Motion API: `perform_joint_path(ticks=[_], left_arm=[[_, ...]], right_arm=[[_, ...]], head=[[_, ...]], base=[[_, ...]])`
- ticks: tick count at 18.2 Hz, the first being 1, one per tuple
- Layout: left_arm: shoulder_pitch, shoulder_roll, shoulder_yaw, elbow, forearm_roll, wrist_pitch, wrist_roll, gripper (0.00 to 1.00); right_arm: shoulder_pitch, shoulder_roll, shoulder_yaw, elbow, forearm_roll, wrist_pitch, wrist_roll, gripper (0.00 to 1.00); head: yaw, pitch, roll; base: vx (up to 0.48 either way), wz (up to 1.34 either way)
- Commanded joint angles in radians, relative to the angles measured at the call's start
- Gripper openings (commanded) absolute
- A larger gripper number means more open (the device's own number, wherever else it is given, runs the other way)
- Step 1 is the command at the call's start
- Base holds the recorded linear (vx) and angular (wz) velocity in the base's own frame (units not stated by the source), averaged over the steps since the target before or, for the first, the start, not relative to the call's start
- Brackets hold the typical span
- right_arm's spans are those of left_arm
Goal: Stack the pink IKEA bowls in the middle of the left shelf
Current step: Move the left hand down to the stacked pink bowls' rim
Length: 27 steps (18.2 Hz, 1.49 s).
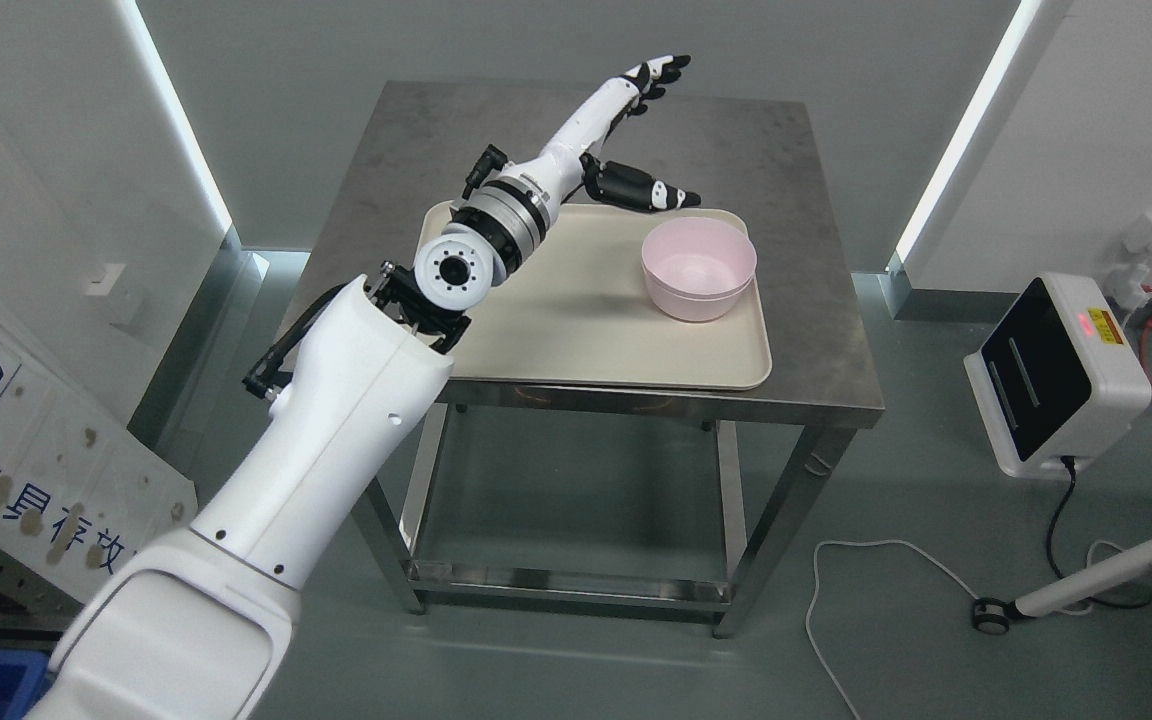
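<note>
With the left hand (648, 120) spread and empty just left of the bowls (698, 268), it should drop beside the rim and pinch it firmly.

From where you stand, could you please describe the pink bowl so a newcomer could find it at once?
Find the steel table in the middle; a beige tray lies on it. The pink bowl sits at the tray's right end, the only pink thing there.

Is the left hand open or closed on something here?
Open. The left hand holds nothing: fingers spread above the table, apart from the pink bowls on the tray.
</note>
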Motion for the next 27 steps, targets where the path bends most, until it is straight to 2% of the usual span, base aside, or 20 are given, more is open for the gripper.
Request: perform_joint_path(ticks=[1, 5, 7, 10, 12, 16, 20, 24, 27], left_arm=[[0.212, 0.018, 0.198, -0.343, -0.013, -0.041, -0.141, 1.00], [0.215, 0.018, 0.104, -0.375, -0.056, -0.046, -0.143, 1.00], [0.157, 0.018, 0.038, -0.365, -0.187, -0.034, -0.156, 0.99], [0.140, 0.018, -0.042, -0.325, -0.382, -0.034, -0.195, 0.99], [0.082, 0.018, -0.089, -0.229, -0.461, -0.034, -0.251, 0.98], [-0.058, 0.018, -0.129, -0.054, -0.542, -0.034, -0.256, 0.97], [-0.099, 0.018, -0.206, 0.066, -0.677, -0.032, -0.276, 0.97], [-0.099, 0.018, -0.221, 0.112, -0.689, 0.058, -0.276, 0.96], [-0.098, 0.018, -0.232, 0.109, -0.682, 0.064, -0.281, 0.93]], right_arm=[[0.029, -0.017, -0.011, -0.034, 0.000, 0.002, -0.001, 1.00], [0.029, -0.017, -0.011, -0.034, 0.000, 0.002, -0.001, 1.00], [0.029, -0.017, -0.011, -0.034, 0.000, 0.004, -0.001, 1.00], [0.029, -0.017, -0.011, -0.034, 0.000, 0.002, -0.001, 1.00], [0.029, -0.017, -0.011, -0.034, 0.000, 0.002, -0.001, 1.00], [0.029, -0.017, -0.011, -0.034, 0.000, 0.004, -0.001, 1.00], [0.029, -0.017, -0.012, -0.034, 0.000, 0.004, -0.001, 1.00], [0.029, -0.017, -0.012, -0.034, 0.000, 0.002, -0.001, 1.00], [0.029, -0.017, -0.011, -0.034, 0.000, 0.004, -0.001, 1.00]], head=[[0.0000, 0.000, 0.000], [0.0000, 0.000, 0.000], [0.0000, 0.000, 0.000], [0.0000, 0.000, 0.000], [0.0000, 0.000, 0.000], [0.0000, 0.000, 0.000], [0.0000, 0.000, 0.000], [0.0000, 0.000, 0.000], [0.0000, 0.000, 0.000]], base=[[0.000, 0.00], [0.000, 0.00], [0.000, 0.00], [0.000, 0.00], [0.000, 0.00], [0.000, 0.00], [0.000, 0.00], [0.000, 0.00], [0.000, 0.00]])
